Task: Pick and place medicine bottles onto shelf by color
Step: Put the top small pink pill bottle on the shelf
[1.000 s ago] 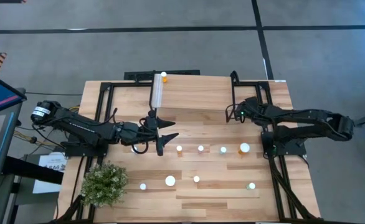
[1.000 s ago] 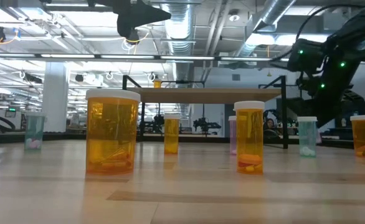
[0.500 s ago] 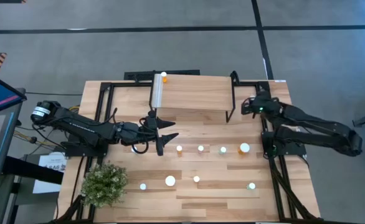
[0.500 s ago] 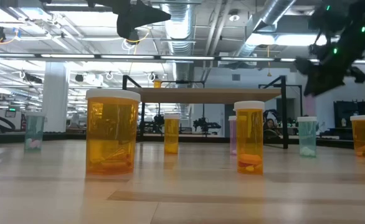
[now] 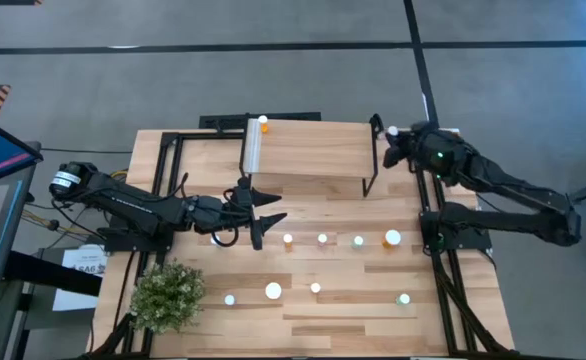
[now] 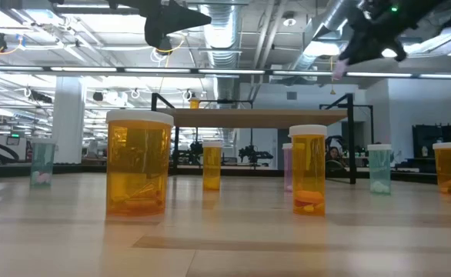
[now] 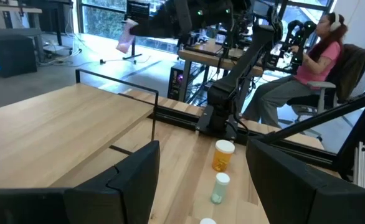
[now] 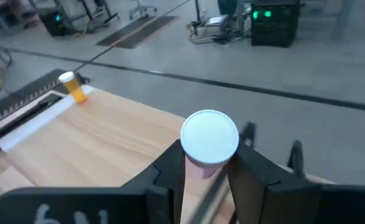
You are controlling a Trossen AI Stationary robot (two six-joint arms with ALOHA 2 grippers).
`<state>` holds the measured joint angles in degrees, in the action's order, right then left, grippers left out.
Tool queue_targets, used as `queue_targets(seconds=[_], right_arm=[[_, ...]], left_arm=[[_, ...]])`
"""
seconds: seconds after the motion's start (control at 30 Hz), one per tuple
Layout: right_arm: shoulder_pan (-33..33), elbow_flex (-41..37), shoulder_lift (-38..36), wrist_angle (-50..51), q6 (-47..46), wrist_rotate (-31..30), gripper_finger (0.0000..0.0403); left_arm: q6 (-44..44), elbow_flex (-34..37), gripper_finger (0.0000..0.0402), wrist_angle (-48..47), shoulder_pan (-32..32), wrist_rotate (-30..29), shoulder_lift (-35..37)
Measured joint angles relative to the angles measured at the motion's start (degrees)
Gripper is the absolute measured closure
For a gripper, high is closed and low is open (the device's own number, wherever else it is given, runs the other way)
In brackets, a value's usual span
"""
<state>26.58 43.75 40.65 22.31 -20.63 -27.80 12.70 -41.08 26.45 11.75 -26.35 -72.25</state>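
On the tabletop (image 5: 313,330) in front of the shelf (image 5: 313,152), nine white-capped bottles are being counted from above: five in a row nearest the shelf – the rightmost a larger orange bottle (image 5: 392,238) – and four more farther from it, among them a large bottle (image 5: 273,291). One small orange bottle (image 5: 263,123) is standing on the shelf's back left corner, beside a clear strip (image 5: 252,146) lying along the shelf's left edge. One pink bottle (image 8: 208,142) is being carried, so eleven bottles are in view altogether.

The right gripper (image 8: 204,171) is being held in the air just off the shelf's right end, its fingers pinching the pink bottle below its white cap. The left gripper (image 5: 263,212) is being held above the tabletop just in front of the shelf's left corner, fingers spread wide with nothing between them.

One potted plant (image 5: 168,295) is sitting well in front of the shelf, to its left. No bottle label is legible – a paper (image 5: 78,268) below the table's left edge carries print too small to read.
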Motion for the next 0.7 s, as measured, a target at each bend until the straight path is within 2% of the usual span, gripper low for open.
queue_targets(seconds=[0.4, 0.7], right_arm=[[-0.73, 7.26, 18.96, -1.97, 4.73, -0.14, 0.0284], [3.66, 8.59, 26.89, -2.35, 4.20, -0.49, 0.0284]], left_arm=[[-0.10, 0.00, 0.0175, -0.12, 0.00, 0.00, 0.00], [-0.03, 0.00, 0.0175, -0.62, 0.00, 0.02, 0.00]])
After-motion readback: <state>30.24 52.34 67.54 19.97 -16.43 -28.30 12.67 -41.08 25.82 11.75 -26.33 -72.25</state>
